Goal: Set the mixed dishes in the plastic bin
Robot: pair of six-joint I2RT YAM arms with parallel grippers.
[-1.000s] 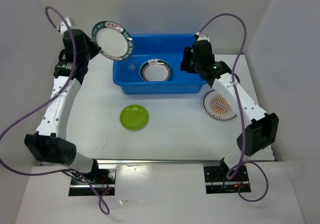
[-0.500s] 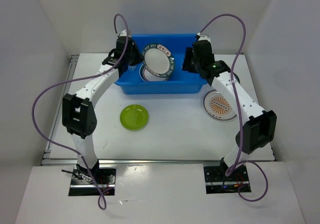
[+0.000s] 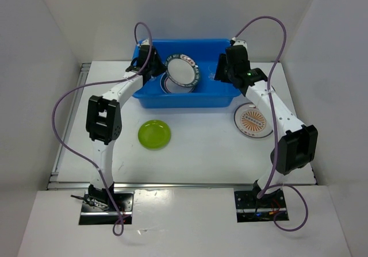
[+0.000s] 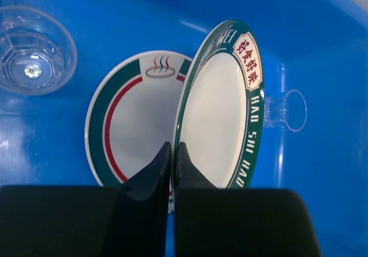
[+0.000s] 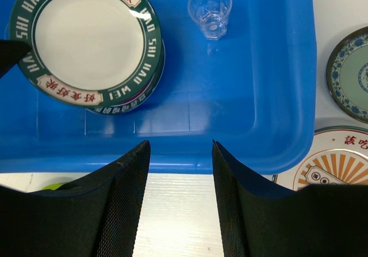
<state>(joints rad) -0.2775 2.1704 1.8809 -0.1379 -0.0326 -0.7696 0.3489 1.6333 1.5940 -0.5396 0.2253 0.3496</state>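
Two white plates with teal rims are at the plastic bin (image 3: 185,100). The flat plate (image 4: 129,125) lies on the blue floor, and the held plate (image 4: 221,110) hangs tilted above it; whether the two touch I cannot tell. The left gripper (image 4: 172,152) is pinched tight on the rim of the held plate, one finger on each face (the lettered border reads HAO SHI HAO along one side). In the right wrist view this plate covers most of the flat plate, leaving only a crescent of it showing. In the left wrist view a clear cup (image 4: 31,50) stands upright on the bin floor to one side of the plates. A second clear cup (image 4: 289,110) shows on the other side near the bin wall, though I cannot tell whether it is upright. The right gripper (image 5: 180,149) hangs above the bin's right end with its jaws apart and nothing between them. Outside the bin, on the white table (image 3: 201,153), the lime-green plate (image 3: 154,134) lies in front of the near wall. The orange-sunburst plate (image 3: 253,122) lies off the right front corner. The dark teal plate (image 5: 352,73) lies just beyond that one, beside the bin's right end, and the right arm largely hides it in the top view.
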